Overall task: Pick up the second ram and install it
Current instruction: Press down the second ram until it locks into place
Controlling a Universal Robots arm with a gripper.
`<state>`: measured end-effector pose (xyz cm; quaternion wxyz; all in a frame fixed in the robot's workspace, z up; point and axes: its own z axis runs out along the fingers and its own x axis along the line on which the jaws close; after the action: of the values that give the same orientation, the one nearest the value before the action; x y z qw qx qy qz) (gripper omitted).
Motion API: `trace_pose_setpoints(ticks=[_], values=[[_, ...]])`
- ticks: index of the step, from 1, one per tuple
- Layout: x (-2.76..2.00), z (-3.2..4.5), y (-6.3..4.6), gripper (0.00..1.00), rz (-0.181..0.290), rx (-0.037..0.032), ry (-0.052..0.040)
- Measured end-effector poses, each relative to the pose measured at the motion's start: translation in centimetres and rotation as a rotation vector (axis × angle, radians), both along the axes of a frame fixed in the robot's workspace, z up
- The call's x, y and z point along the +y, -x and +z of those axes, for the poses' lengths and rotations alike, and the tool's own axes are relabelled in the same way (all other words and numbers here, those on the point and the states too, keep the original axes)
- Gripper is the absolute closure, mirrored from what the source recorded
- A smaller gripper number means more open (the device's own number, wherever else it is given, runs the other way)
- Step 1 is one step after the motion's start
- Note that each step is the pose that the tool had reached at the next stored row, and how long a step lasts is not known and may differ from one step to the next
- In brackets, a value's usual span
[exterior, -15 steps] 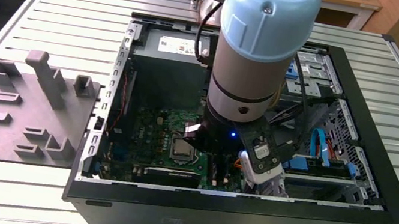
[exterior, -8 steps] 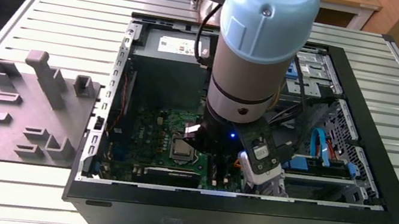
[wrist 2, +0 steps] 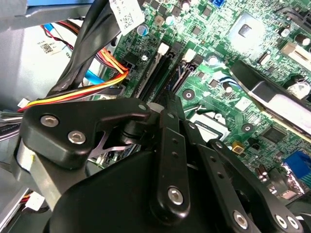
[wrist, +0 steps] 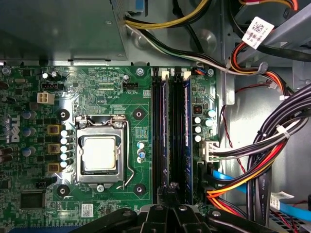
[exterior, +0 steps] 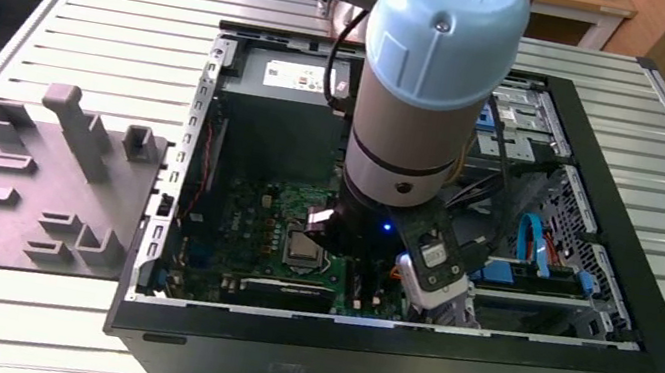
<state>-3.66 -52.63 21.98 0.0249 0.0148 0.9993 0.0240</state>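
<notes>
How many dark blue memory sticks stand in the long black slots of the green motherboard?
2. One dark blue memory stick stands nearer the silver processor socket, the other nearer the cable bundle, both in the first wrist view.

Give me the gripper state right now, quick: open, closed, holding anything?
Gripper: closed, holding nothing; it is down inside the computer case, over the motherboard's memory slots.
</notes>
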Motion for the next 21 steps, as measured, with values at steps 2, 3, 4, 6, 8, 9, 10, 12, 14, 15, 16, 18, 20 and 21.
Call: trace_pose_setpoints(ticks=[2,3,4,6,8,9,10,12,14,15,16,18,20,21], values=[[0.0,-0.03,0.0,0.89,0.0,0.0001,-0.0002],[0.0,-0.03,0.0,0.89,0.0,0.0001,-0.0003],[0.0,-0.04,0.0,0.89,0.0,0.0,-0.0004],[0.0,-0.06,0.0,0.89,0.0,0.0,-0.0007],[0.01,-0.18,0.0,0.89,0.0,-0.0002,-0.0012],[0.0,-0.26,0.0,0.89,0.0,0.0,-0.0009],[-0.01,-0.27,0.0,0.89,0.0,0.0001,-0.0005],[0.0,-0.28,0.0,0.89,0.0,0.0001,-0.0006],[0.0,-0.3,0.0,0.89,0.0,0.0,-0.001],[0.0,-0.3,0.0,0.89,0.0,0.0,-0.001],[0.0,-0.26,0.0,0.89,0.0,-0.0001,-0.0012],[0.04,0.0,0.0,0.89,0.0,-0.0009,-0.0042],[0.0,0.71,0.0,0.89,0.0,0.0,-0.0006],[0.01,1.03,0.0,0.89,0.0,-0.0002,-0.001]])
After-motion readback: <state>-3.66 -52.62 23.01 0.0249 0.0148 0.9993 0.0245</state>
